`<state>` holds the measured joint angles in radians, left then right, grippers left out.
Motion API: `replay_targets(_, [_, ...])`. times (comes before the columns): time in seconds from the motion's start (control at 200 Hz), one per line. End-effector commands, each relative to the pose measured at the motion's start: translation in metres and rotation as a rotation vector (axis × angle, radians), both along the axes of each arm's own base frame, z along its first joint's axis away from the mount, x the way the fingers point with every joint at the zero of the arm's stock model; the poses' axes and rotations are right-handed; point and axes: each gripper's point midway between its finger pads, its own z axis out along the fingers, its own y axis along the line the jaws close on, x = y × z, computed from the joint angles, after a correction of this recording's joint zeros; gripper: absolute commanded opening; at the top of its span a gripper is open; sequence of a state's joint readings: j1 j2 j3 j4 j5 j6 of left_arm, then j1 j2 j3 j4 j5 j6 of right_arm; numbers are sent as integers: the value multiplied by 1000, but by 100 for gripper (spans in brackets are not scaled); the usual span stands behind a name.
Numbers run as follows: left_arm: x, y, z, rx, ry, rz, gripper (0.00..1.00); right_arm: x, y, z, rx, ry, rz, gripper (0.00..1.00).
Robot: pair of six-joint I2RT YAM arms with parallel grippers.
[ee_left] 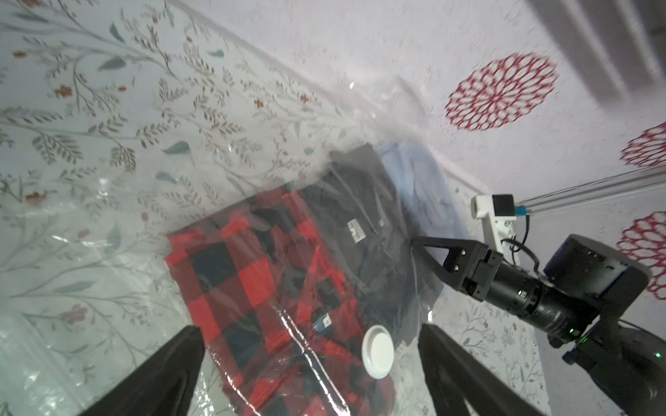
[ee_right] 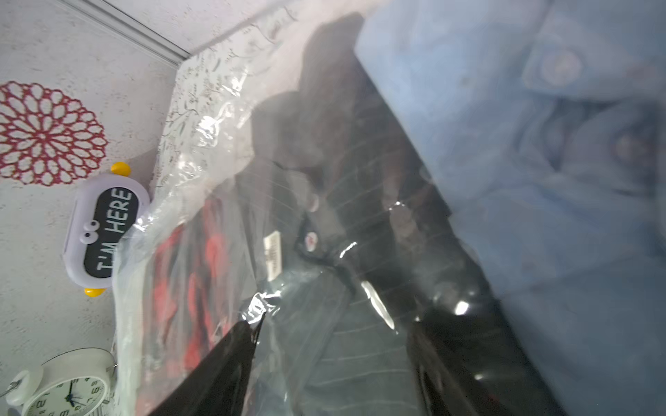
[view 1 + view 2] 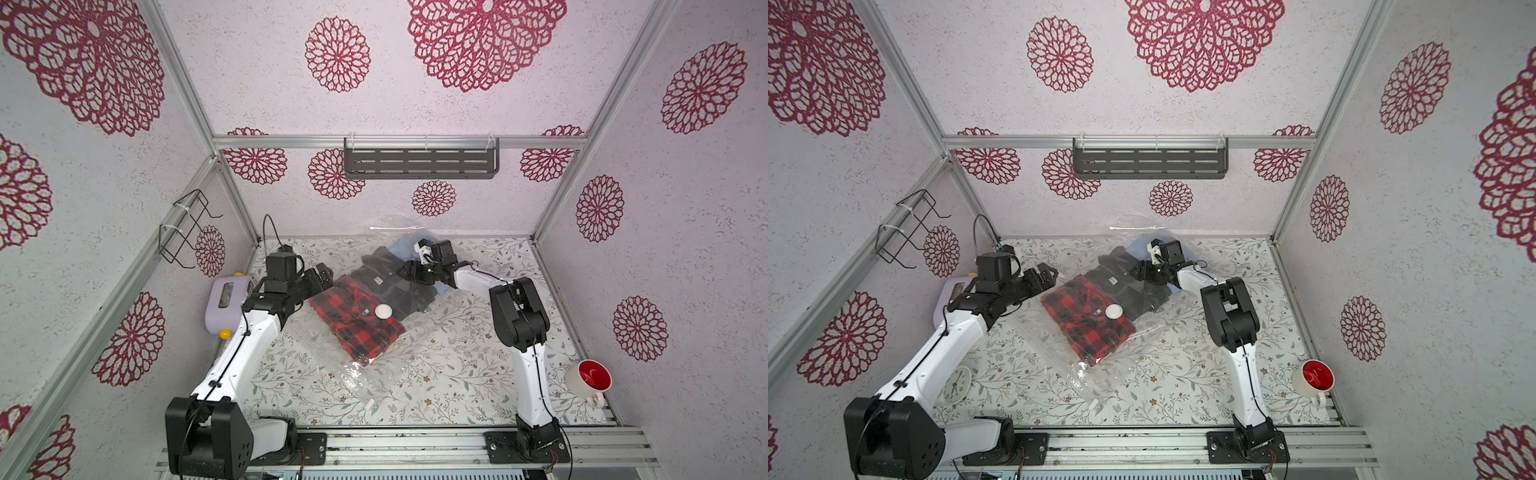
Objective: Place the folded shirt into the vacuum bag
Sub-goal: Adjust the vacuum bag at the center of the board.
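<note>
Vacuum bag (image 3: 353, 374) (image 3: 1084, 374) spread diagonally across the floral surface (image 3: 457, 374), seen in both top views, with a round white valve cap (image 3: 383, 311) (image 3: 1114, 311) on its upper face. Under the clear film, toward the near end: a folded red-and-black plaid shirt (image 3: 349, 322) (image 3: 1081, 322). Touching it, farther back and also under the film: a dark shirt (image 3: 384, 277) (image 1: 360, 223). At the far end by the back wall: a light blue shirt (image 3: 404, 245) (image 2: 540, 180), beneath the bag's raised mouth (cannot tell how far inside).

Left gripper (image 3: 321, 275) (image 1: 310, 328) raised high over the bag's left side, near the plaid shirt. Spread wide in the left wrist view, holding nothing; plaid cloth and valve cap (image 1: 377, 351) visible below the gap.

Right gripper (image 3: 409, 270) (image 2: 331, 324) low over the dark shirt, close to the blue one. Jaws clearly apart in the right wrist view, with striped dark fabric and crinkled film between them. Cannot tell whether anything is pinched.

Elsewhere on the surface:
- white mug (image 3: 590, 376) with a red inside, lying near the right front corner
- lilac "I'M HERE" sign (image 3: 226, 301) (image 2: 104, 230) against the left wall
- white alarm clock (image 3: 957, 386) by the left arm, shown in a top view
</note>
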<state>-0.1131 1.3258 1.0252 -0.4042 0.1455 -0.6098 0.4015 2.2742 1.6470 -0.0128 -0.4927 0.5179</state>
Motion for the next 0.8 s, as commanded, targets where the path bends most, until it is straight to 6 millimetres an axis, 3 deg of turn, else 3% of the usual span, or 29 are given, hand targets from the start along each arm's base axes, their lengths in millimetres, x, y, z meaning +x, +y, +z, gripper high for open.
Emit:
replay_targets(0.0, [5,-14,-22,6,29,-30,97,-10,-9,-18,6,83,-56,70])
replay_targets(0.155, [4,-23,-57,9,90,-54,97,-51,-42,-42,-80,122,-133,70])
replay_targets(0.38, [2,-30,-103,28,176,-70,97,-107,-87,-43,-173,119,-211,71])
replay_targets(0.52, [11,-41,-120,36,203,-100,98,-151,-111,-41,-187,128,-245,71])
replay_targets(0.64, [17,-54,-114,50,204,-142,99,-180,-128,-16,-182,90,-269,72])
replay_targets(0.796, [-6,-71,-90,102,173,-184,97,-193,-125,54,-94,-50,-225,76])
